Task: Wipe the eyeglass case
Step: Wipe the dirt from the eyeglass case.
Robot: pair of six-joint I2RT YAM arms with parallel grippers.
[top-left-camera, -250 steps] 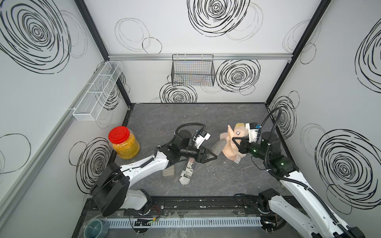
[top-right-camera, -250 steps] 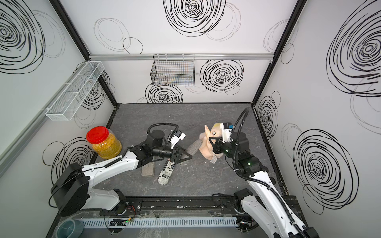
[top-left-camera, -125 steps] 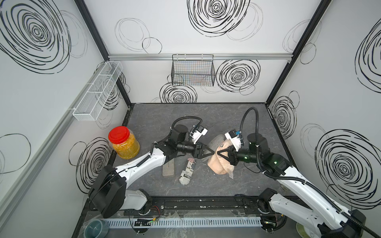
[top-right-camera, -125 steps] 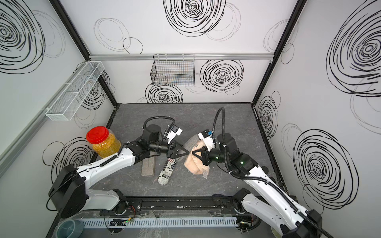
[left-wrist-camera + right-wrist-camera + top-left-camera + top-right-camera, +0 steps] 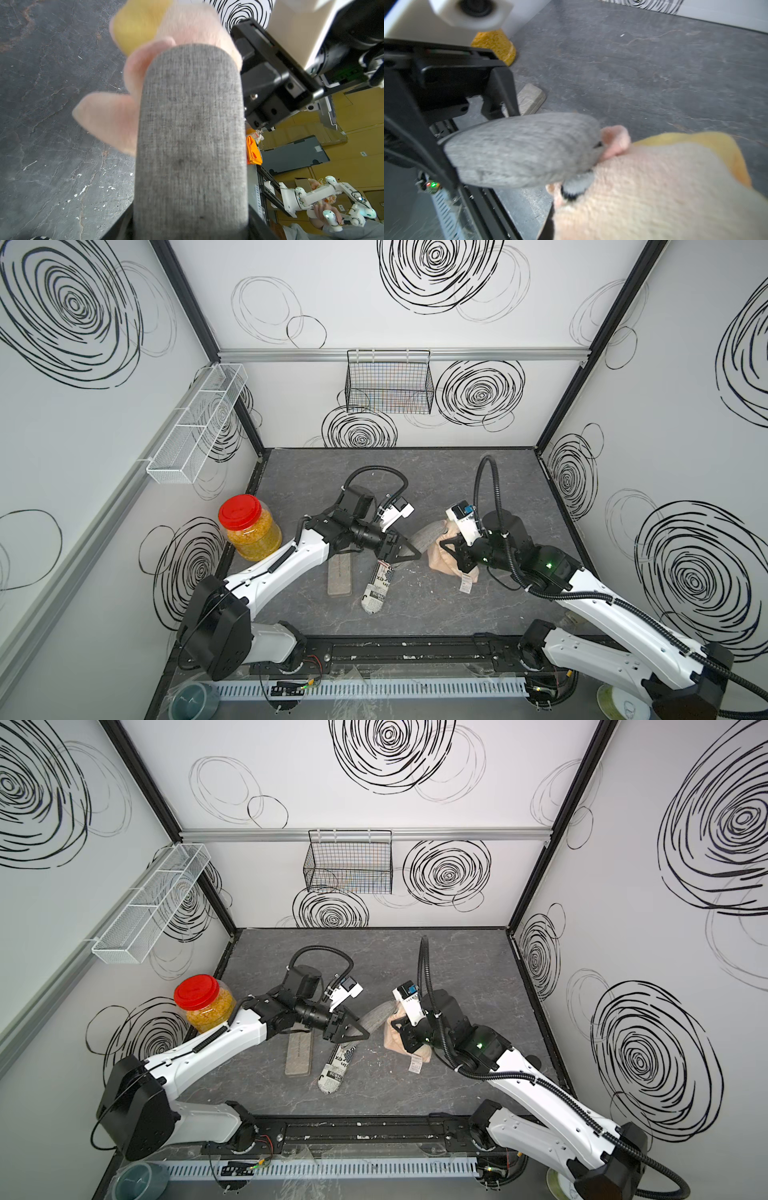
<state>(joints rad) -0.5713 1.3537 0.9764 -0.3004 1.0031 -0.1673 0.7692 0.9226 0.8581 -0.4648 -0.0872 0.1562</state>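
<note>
A grey fabric eyeglass case [image 5: 424,536] [image 5: 376,1016] hangs above the table's middle, with my left gripper [image 5: 405,551] [image 5: 356,1031] shut on its near end. The case fills the left wrist view [image 5: 191,135], and its held end hides the fingertips there. My right gripper [image 5: 451,549] [image 5: 401,1029] is shut on a peach and yellow cloth [image 5: 446,564] [image 5: 394,1040]. The cloth [image 5: 654,187] presses against the far end of the case [image 5: 519,153] on one side. It hides most of the right gripper's fingers in the right wrist view.
A flat grey-brown slab [image 5: 339,574] and a newsprint-patterned pouch [image 5: 378,587] lie on the table under the left gripper. A red-lidded jar [image 5: 249,526] stands at the left edge. A black wire basket [image 5: 388,383] and a white mesh shelf [image 5: 197,423] hang on the walls.
My right arm has swung left and down, keeping the cloth at the case's far end. The left gripper has shifted slightly back with the case.
</note>
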